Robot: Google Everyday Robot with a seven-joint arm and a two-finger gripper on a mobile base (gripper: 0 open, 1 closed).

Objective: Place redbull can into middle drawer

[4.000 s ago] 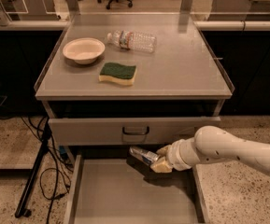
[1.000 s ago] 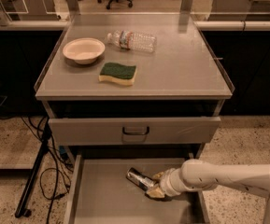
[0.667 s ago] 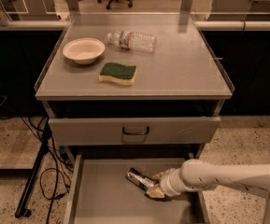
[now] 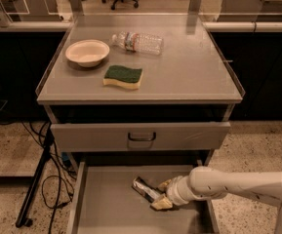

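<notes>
The redbull can [image 4: 144, 188] is a slim silver and blue can lying tilted, low over the floor of the open middle drawer [image 4: 109, 206]. My gripper [image 4: 162, 195] reaches in from the right, and its tan fingers [image 4: 159, 204] are open at the can's right end. The white arm stretches away to the right edge of the view. I cannot tell whether the can touches the drawer floor.
Above the open drawer is a closed drawer with a grey front and a metal loop handle [image 4: 141, 137]. On the cabinet top are a white bowl [image 4: 87, 52], a green and yellow sponge [image 4: 123, 76] and a clear water bottle [image 4: 137, 42]. Cables and a stand [image 4: 33, 189] are at the left.
Since four seconds ago my gripper has moved down and slightly forward into the drawer with the can. Over the last second it has stayed nearly still.
</notes>
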